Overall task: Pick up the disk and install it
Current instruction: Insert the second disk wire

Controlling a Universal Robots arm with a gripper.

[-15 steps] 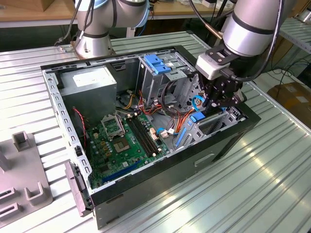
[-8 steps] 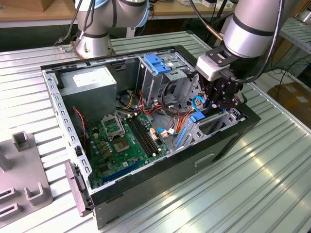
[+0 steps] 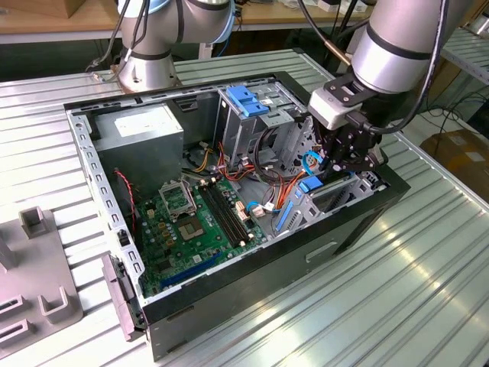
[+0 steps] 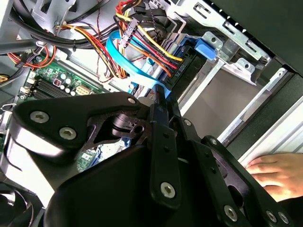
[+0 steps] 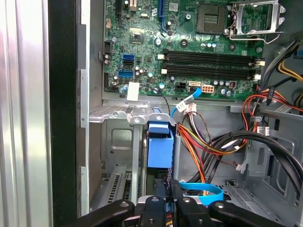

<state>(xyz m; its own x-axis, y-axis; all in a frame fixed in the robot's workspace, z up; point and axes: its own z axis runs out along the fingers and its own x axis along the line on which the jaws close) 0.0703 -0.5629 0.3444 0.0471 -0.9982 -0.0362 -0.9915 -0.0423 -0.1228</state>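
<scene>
The two black fingers (image 5: 162,196) are drawn close together and clamped on a flat light blue data cable. In the second wrist view the disk is seen in line with a metal bay of the drive cage, the blue rail end lying against the bay's bright sheet-metal frame. The flat blue data cable (image 5: 203,191) is looped just beside the fingers, and a bundle of orange, red and yellow wires (image 5: 199,142) is draped near it. In the exterior view the gripper (image 3: 341,164) is lowered into the open computer case (image 3: 267,267) at about 3 o'clock of the case's opening, with the disk (image 3: 309,187) just below it. From the gripper, the green motherboard (image 3: 187,222) is found toward 8 o'clock, the grey power supply (image 3: 145,130) toward 10 o'clock, and the blue plastic handle (image 3: 246,99) on the drive cage toward 11 o'clock. A person's hand (image 4: 277,172) is rested outside the case wall. The case is laid on a ribbed metal table (image 3: 397,306), and a second arm's base (image 3: 149,61) is mounted at 11 o'clock of the case.
</scene>
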